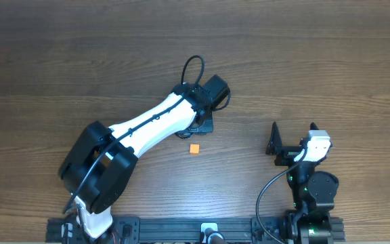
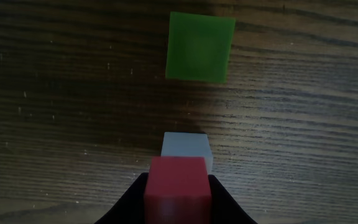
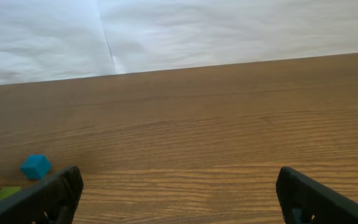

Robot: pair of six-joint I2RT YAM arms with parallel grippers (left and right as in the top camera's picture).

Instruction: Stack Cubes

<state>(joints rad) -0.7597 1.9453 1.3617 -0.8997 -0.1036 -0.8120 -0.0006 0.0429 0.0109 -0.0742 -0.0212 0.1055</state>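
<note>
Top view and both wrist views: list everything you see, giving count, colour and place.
red cube: one, red, held in the left gripper, close by the white cube
white cube: one, white, on the table
green cube: one, green, on the table, apart from the white cube
blue cube: one, blue, on the table, well clear of the right gripper
orange cube: one, orange, on the table between the arms
table: one, brown wood
left gripper: one, black, shut on the red cube
right gripper: one, black, open, holding nothing
</note>
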